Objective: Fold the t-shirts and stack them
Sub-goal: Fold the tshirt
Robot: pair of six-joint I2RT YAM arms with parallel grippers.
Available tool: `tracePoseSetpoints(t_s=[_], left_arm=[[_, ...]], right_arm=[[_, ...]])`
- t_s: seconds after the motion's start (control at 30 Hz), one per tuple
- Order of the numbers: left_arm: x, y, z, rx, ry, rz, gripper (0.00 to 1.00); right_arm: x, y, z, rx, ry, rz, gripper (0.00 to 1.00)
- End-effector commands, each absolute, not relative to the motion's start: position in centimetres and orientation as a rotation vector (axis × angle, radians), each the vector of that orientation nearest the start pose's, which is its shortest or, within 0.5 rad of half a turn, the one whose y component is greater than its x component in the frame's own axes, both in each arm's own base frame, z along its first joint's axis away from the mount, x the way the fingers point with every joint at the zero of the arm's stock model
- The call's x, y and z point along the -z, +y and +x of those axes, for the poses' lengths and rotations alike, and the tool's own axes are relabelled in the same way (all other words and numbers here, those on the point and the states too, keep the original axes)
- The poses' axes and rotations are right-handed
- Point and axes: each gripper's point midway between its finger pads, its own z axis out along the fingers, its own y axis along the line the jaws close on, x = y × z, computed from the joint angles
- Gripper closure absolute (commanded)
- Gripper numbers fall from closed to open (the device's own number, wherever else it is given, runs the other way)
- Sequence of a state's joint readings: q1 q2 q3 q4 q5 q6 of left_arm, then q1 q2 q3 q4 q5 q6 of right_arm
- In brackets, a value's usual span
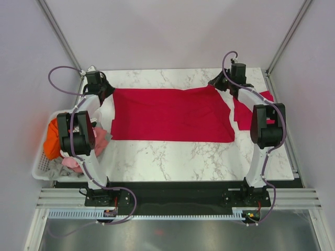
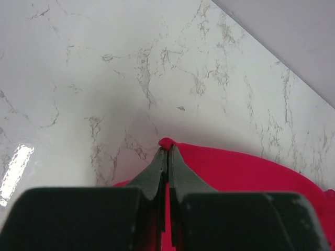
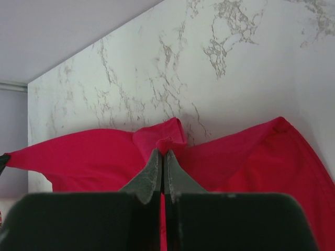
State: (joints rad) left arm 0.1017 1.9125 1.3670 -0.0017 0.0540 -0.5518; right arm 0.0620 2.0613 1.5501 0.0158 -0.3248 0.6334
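Observation:
A crimson t-shirt (image 1: 170,115) lies spread flat across the middle of the marble table. My left gripper (image 1: 109,90) is shut on its far left corner; the left wrist view shows red cloth (image 2: 235,170) pinched between the gripper's (image 2: 168,150) closed tips. My right gripper (image 1: 219,82) is shut on the far right corner; the right wrist view shows a fold of the shirt (image 3: 162,137) caught at the gripper's (image 3: 162,152) tips. A second red t-shirt (image 1: 246,112) lies at the right, partly hidden behind my right arm, and also shows in the right wrist view (image 3: 272,157).
A white basket (image 1: 41,166) at the left table edge holds orange, pink and grey clothes (image 1: 52,141). Bare marble (image 1: 172,159) lies in front of the shirt. Grey walls stand behind and at both sides.

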Motion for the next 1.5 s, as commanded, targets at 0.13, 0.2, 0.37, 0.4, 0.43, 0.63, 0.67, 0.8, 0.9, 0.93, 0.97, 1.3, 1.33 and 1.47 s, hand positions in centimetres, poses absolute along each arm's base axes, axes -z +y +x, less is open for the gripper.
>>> tracePoseSetpoints(t_s=[0.13, 0.2, 0.37, 0.4, 0.43, 0.63, 0.67, 0.8, 0.9, 0.93, 0.97, 1.3, 1.33, 1.47], left_arm=[[-14.1, 3.6, 53.7, 0.263, 1.98, -0.637, 0.98], [-14.3, 3.3, 53.6, 0.287, 1.968, -0.621, 0.98], [-14.7, 2.9, 53.1, 0.314, 1.947, -0.605, 0.98], [-14.5, 2.8, 52.9, 0.315, 1.95, -0.606, 0.98], [-14.4, 2.8, 52.8, 0.31, 1.95, -0.608, 0.98], [-13.9, 3.4, 51.6, 0.292, 1.956, -0.641, 0.98], [-13.8, 3.5, 51.4, 0.289, 1.96, -0.645, 0.98], [-13.4, 3.7, 50.8, 0.29, 1.963, -0.664, 0.98], [-13.4, 4.0, 50.4, 0.286, 1.96, -0.674, 0.98], [-13.5, 4.0, 50.3, 0.289, 1.956, -0.671, 0.98], [-13.2, 3.8, 50.1, 0.288, 1.96, -0.669, 0.98], [-13.9, 3.2, 49.1, 0.323, 1.931, -0.626, 0.98], [-13.7, 3.1, 49.0, 0.325, 1.935, -0.624, 0.98], [-14.2, 2.8, 48.8, 0.344, 1.931, -0.601, 0.98]], right_arm=[[-18.2, 11.8, 54.7, -0.702, 2.02, 0.307, 1.0], [-18.1, 11.3, 54.0, -0.677, 2.025, 0.305, 1.0], [-17.9, 11.1, 52.4, -0.66, 2.044, 0.297, 1.0], [-17.7, 11.1, 52.2, -0.658, 2.048, 0.296, 1.0], [-17.5, 10.9, 51.7, -0.649, 2.054, 0.299, 1.0], [-16.9, 10.7, 49.6, -0.615, 2.071, 0.301, 1.0], [-16.6, 10.6, 49.4, -0.607, 2.075, 0.305, 1.0], [-15.9, 10.6, 48.1, -0.596, 2.088, 0.31, 1.0], [-16.2, 10.5, 47.1, -0.581, 2.077, 0.315, 1.0], [-16.5, 10.2, 46.6, -0.574, 2.069, 0.32, 1.0], [-16.7, 10.1, 46.4, -0.566, 2.066, 0.316, 1.0], [-17.3, 10.2, 43.0, -0.506, 2.076, 0.287, 1.0], [-17.2, 10.1, 42.8, -0.501, 2.077, 0.287, 1.0], [-17.3, 9.9, 42.0, -0.483, 2.074, 0.282, 1.0]])
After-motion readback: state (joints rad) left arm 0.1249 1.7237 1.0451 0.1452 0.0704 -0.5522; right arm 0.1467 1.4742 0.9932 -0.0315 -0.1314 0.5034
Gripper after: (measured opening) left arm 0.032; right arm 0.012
